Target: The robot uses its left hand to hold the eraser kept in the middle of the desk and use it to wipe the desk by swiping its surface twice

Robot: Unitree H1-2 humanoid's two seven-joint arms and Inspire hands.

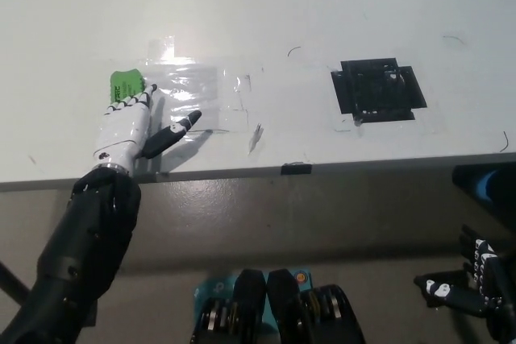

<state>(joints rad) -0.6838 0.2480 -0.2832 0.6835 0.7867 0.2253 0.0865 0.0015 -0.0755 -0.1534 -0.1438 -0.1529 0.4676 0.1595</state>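
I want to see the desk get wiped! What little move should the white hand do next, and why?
Probably close the left hand around the green eraser. Its fingertips rest at the eraser's near edge, seemingly without a grip yet. The right hand waits below the desk.

The desk (pixel 266 14) is carrying everything — the eraser (pixel 123 85) is lying at the left end of the taped sheet (pixel 197 94), the left hand (pixel 129 128) is resting just before the eraser, and the square patch (pixel 377 89) is sitting well right of the sheet.
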